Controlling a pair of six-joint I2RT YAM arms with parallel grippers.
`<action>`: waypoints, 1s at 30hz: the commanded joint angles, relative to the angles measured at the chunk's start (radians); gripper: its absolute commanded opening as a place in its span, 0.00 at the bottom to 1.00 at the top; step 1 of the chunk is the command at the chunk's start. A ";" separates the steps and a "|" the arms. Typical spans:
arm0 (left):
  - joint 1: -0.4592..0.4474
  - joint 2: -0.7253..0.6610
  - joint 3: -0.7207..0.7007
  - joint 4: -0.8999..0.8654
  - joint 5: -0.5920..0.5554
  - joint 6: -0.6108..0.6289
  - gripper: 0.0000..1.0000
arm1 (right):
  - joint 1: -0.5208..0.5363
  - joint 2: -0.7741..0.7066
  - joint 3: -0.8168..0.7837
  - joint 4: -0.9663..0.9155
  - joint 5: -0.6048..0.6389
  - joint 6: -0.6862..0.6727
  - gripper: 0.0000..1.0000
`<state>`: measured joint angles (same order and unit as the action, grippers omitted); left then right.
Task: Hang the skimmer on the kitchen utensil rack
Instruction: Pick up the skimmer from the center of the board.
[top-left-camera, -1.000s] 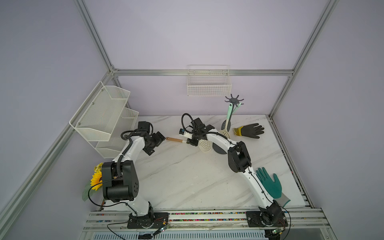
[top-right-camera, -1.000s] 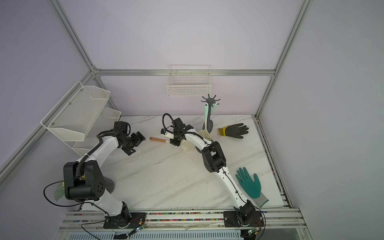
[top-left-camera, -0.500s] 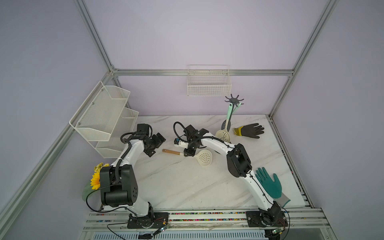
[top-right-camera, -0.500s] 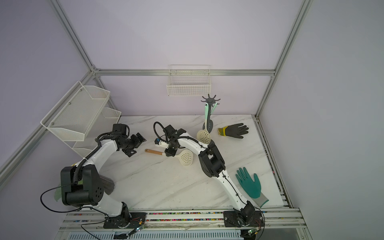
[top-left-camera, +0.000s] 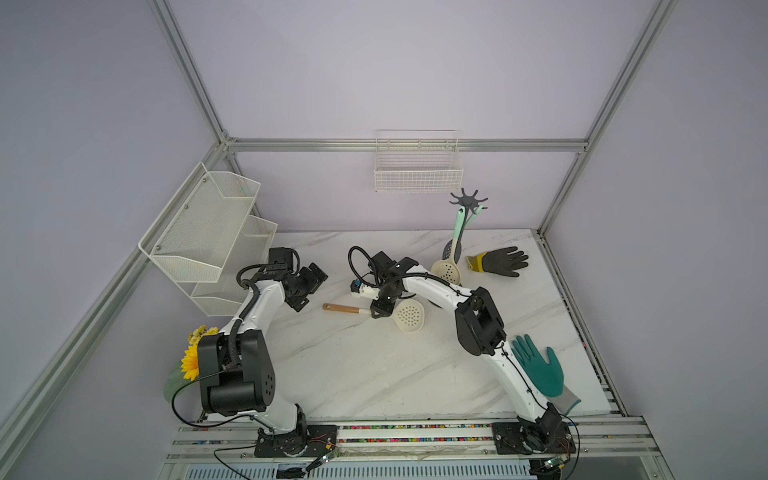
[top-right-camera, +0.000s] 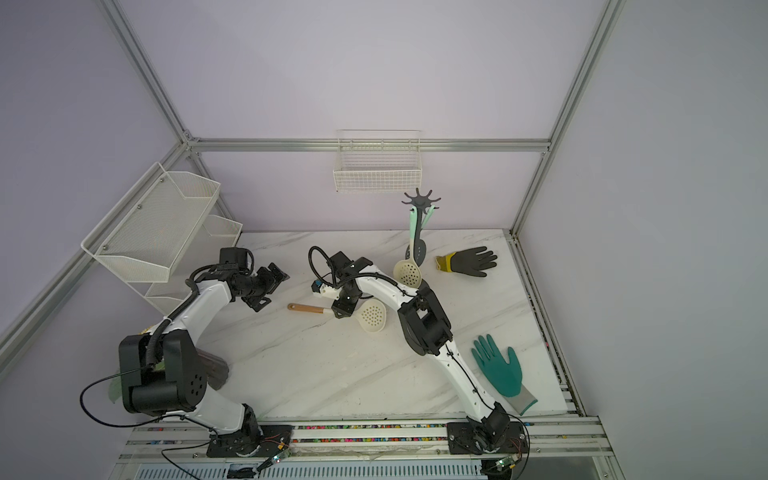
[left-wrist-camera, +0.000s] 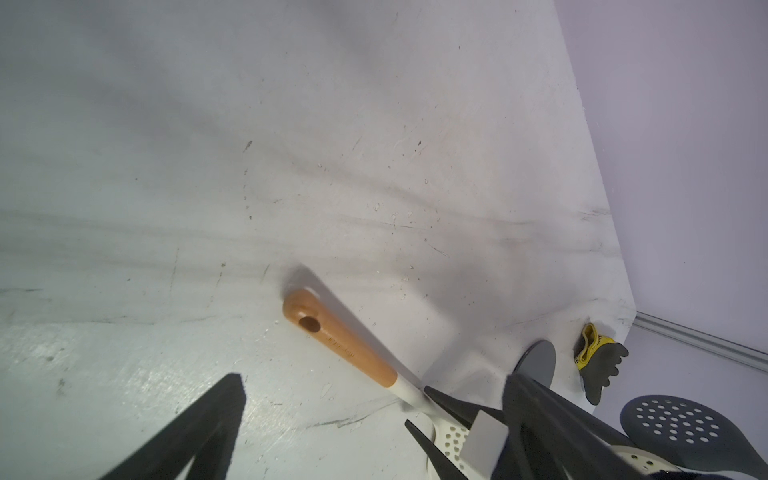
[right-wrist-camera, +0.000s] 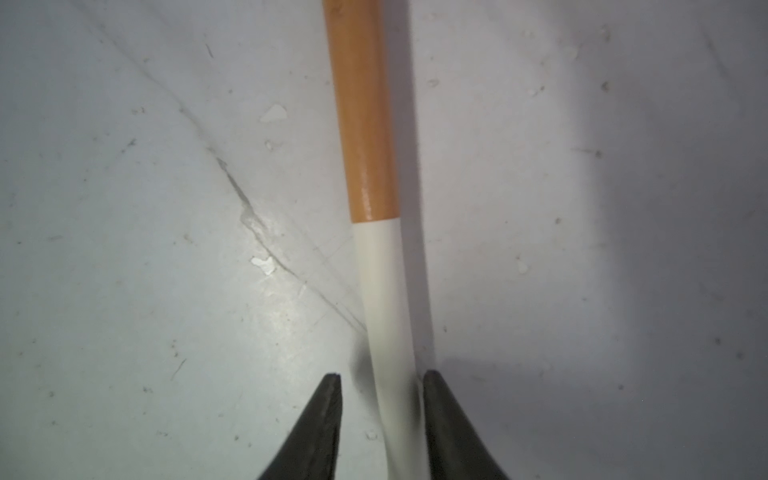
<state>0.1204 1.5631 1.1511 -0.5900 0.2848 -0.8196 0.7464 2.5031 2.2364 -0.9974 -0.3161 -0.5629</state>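
Observation:
The skimmer (top-left-camera: 409, 316), with a cream perforated head and a wooden handle (left-wrist-camera: 340, 345), lies flat on the marble table in both top views (top-right-camera: 372, 316). My right gripper (top-left-camera: 376, 311) stands over its white neck (right-wrist-camera: 380, 291). Its fingers straddle the neck with a small gap on one side, so it is open (right-wrist-camera: 380, 376). My left gripper (top-left-camera: 311, 286) hovers open left of the handle's end, holding nothing (left-wrist-camera: 374, 424). The kitchen utensil rack (top-left-camera: 468, 201) stands at the back right. Two mint-handled perforated spoons hang from it.
A black glove (top-left-camera: 500, 262) lies right of the rack. A green glove (top-left-camera: 540, 370) lies near the right arm's base. The white wire basket (top-left-camera: 417, 174) hangs on the back wall. A tiered mesh shelf (top-left-camera: 212, 232) and a sunflower (top-left-camera: 191, 361) stand at the left.
My right gripper carried the skimmer down and toward the front until it lay on the table. Its jaws no longer clamp the neck. The left arm barely moved.

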 joint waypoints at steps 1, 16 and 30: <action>0.011 -0.008 -0.002 0.027 0.012 0.002 0.97 | 0.005 0.036 0.040 -0.059 -0.017 -0.022 0.18; 0.027 -0.011 -0.008 0.027 0.027 0.011 0.97 | 0.011 -0.001 0.028 -0.073 -0.045 -0.029 0.44; 0.051 0.006 -0.004 -0.027 -0.010 0.071 0.98 | 0.096 0.053 0.080 0.029 0.096 -0.059 0.50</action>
<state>0.1616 1.5757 1.1458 -0.6140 0.2810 -0.7822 0.8337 2.5206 2.2837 -1.0054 -0.2394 -0.5991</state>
